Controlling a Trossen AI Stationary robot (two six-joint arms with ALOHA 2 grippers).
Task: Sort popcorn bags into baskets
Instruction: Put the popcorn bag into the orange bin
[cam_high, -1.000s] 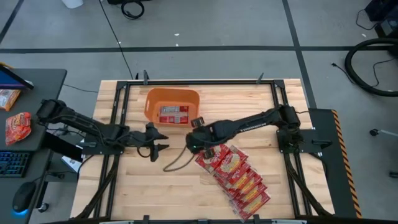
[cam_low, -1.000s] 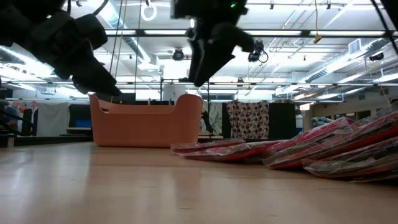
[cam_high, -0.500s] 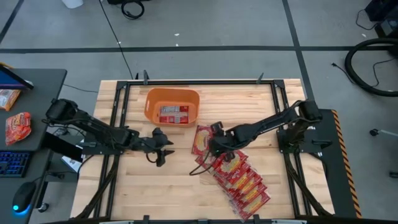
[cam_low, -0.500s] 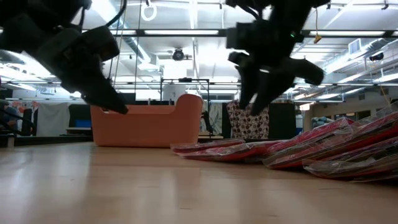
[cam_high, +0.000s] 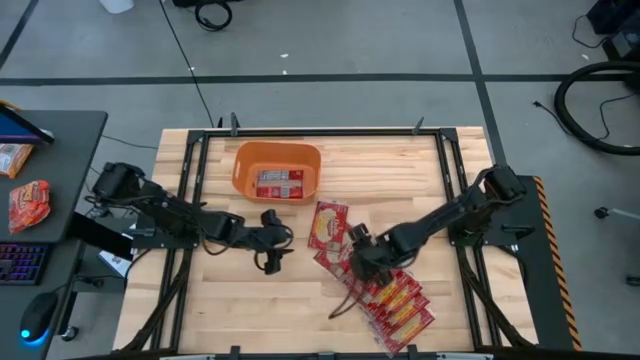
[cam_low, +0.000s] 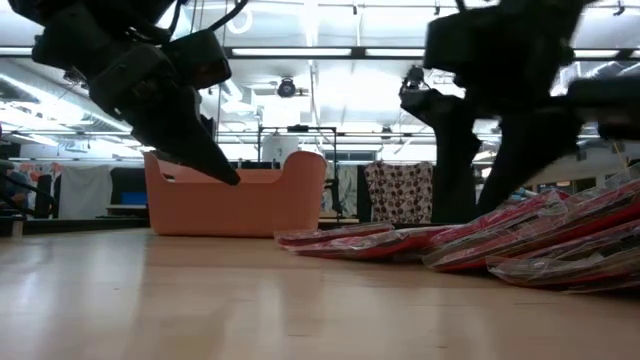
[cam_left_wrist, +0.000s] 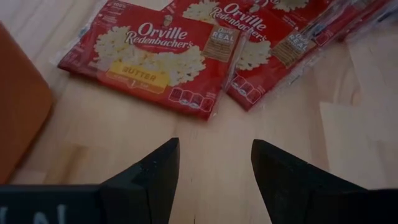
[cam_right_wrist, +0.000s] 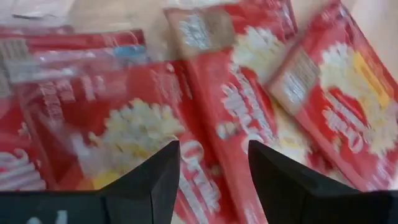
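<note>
Several red popcorn bags (cam_high: 390, 295) lie overlapped in a slanting row on the table's right near part. One more bag (cam_high: 328, 225) lies flat beside the row's far end and shows in the left wrist view (cam_left_wrist: 155, 56). The orange basket (cam_high: 278, 170) stands at the far middle with a packet (cam_high: 278, 184) lying in it. My left gripper (cam_high: 278, 248) (cam_left_wrist: 214, 146) is open, above bare wood left of the single bag. My right gripper (cam_high: 358, 264) (cam_right_wrist: 213, 149) is open, low over the row's far end (cam_right_wrist: 143, 130).
Dark frame rails (cam_high: 190, 190) run along the table's left, right and far sides. A dark cable loop (cam_high: 338, 305) hangs from my right wrist onto the wood. A side desk on the left holds an orange-red packet (cam_high: 28, 203) and a keyboard. Bare wood lies along the near left.
My right gripper has swung from beside the basket toward the table's near edge and right, coming down over the far end of the bag row. My left gripper has moved right, toward the single bag. The bags have stayed where they were.
</note>
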